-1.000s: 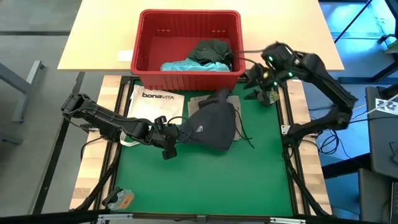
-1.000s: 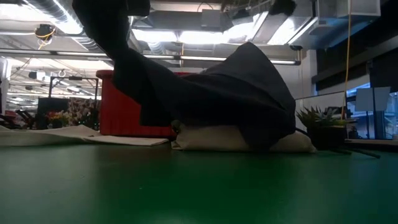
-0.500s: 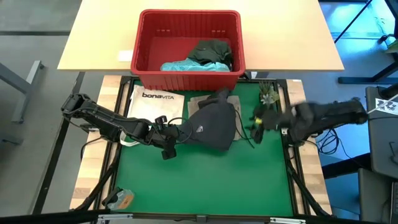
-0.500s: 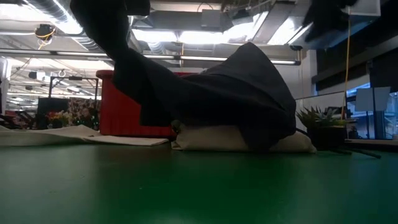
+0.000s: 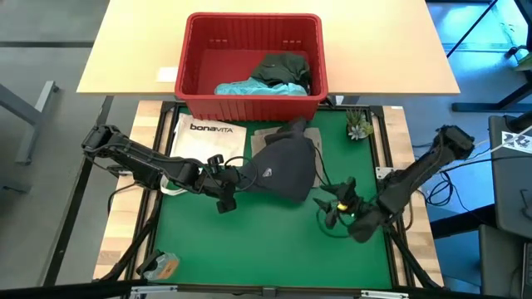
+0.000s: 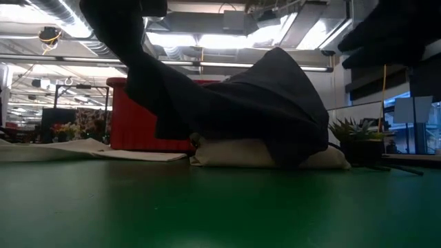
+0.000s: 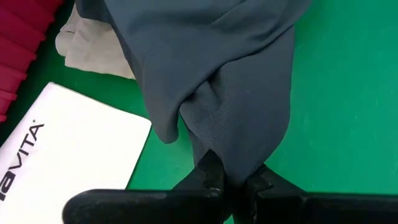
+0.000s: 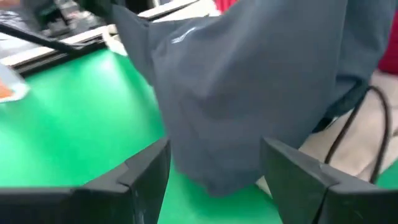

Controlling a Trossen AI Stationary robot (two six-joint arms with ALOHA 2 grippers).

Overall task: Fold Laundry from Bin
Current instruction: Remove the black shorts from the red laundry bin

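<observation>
- Our left gripper [image 7: 233,180] is clamped on a bunched edge of the dark grey garment [image 5: 283,166], at about 9 o'clock of it on the green mat, holding that edge up off the bench [image 5: 249,257].
- Our right gripper [image 5: 335,209] has its jaws spread wide with nothing between them; it sits low over the mat at roughly 4 o'clock of the grey garment, facing its near hem.
- The grey garment is out of the bin but not folded: it lies heaped and draped over the khaki-tan piece [image 5: 270,133], which shows beneath it toward 12 o'clock.
- The white tote bag [image 5: 204,137] lies flat at 10 o'clock of the heap.
- In the bin [image 5: 191,58], at 12 o'clock on the bench, the light turquoise garment [image 5: 249,87] and the dark green one [image 5: 283,68] are not yet taken out.
- We judge the task early: two pieces out, one visibly folded, two still to fetch.
</observation>
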